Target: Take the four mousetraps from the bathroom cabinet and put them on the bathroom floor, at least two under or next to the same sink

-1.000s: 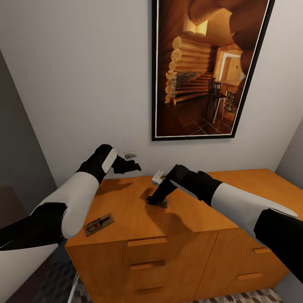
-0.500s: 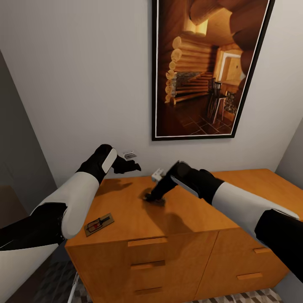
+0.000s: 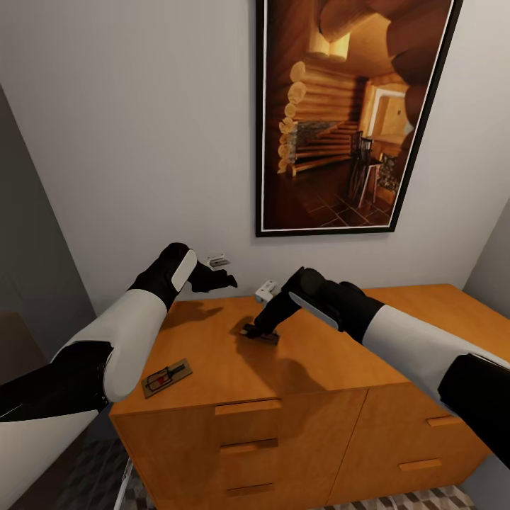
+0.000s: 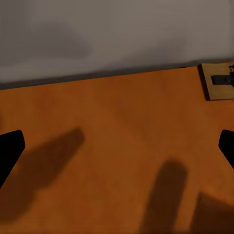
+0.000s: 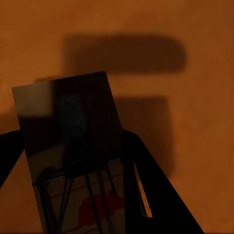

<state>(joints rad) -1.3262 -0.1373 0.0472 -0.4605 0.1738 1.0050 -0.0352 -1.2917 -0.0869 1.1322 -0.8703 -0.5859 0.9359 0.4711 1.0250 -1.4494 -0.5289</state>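
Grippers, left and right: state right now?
Left gripper: open, empty, above the cabinet top.
Right gripper: fingers either side of a mousetrap; grip cannot be told.

Left tool (image 3: 225, 278) hovers with fingers spread wide; right tool (image 3: 256, 331) angles down, fingers either side of a mousetrap.

three mousetraps (image 3: 167, 376) (image 3: 263, 336) – one cabinet (image 3: 304, 411), one framed picture (image 3: 350, 113)

Soft, even light fell from above, the arms cast blurred dark shadows on the cabinet (image 3: 312, 361) top, the right wrist view was dim with the mousetrap (image 5: 73, 146) shaded, and the renders stayed sharp.
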